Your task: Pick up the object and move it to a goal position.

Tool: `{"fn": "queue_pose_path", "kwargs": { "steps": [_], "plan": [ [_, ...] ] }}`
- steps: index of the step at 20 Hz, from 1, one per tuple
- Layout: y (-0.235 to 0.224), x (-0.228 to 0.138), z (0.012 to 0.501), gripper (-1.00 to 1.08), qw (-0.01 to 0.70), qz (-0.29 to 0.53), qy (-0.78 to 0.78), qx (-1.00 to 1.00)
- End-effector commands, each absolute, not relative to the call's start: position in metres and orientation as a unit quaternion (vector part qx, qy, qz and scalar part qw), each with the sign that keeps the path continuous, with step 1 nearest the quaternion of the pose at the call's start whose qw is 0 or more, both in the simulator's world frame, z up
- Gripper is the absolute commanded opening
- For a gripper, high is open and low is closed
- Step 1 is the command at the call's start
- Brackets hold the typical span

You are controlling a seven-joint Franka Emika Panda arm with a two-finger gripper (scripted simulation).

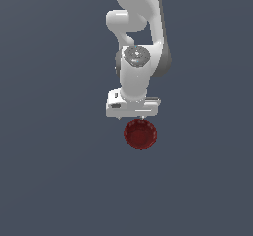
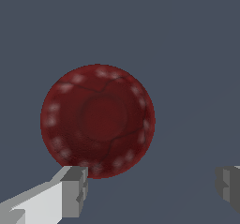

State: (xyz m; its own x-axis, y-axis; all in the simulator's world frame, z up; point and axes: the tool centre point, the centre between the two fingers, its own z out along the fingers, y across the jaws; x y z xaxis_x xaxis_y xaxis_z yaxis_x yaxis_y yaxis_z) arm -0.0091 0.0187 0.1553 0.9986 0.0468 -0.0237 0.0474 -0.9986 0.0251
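Observation:
The object, a small dark red round bowl (image 1: 140, 134), lies on the flat grey surface just in front of the arm's hand in the exterior view. In the wrist view the bowl (image 2: 97, 121) shows its glossy, faintly ribbed inside. My gripper (image 1: 131, 116) hovers beside it and is open, with only the two fingertip ends showing below the white hand. In the wrist view the gripper (image 2: 152, 190) has its fingers (image 2: 75, 190) spread wide. One finger's tip sits at the bowl's rim; nothing lies between the jaws.
The white arm (image 1: 141, 37) rises behind the hand in the exterior view. The grey surface (image 1: 49, 171) extends all around the bowl, with no other objects in sight.

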Motion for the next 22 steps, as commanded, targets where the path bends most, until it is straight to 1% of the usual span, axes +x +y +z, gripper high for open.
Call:
{"fn": "queue_pose_path", "kwargs": {
  "steps": [1, 13, 22],
  "plan": [
    [0.019, -0.009, 0.155, 0.28, 0.013, -0.012, 0.024, 1.0],
    [0.03, -0.012, 0.151, 0.28, 0.011, -0.022, 0.036, 0.999],
    [0.053, -0.014, 0.134, 0.28, 0.049, -0.045, 0.082, 0.994]
  ]
}}
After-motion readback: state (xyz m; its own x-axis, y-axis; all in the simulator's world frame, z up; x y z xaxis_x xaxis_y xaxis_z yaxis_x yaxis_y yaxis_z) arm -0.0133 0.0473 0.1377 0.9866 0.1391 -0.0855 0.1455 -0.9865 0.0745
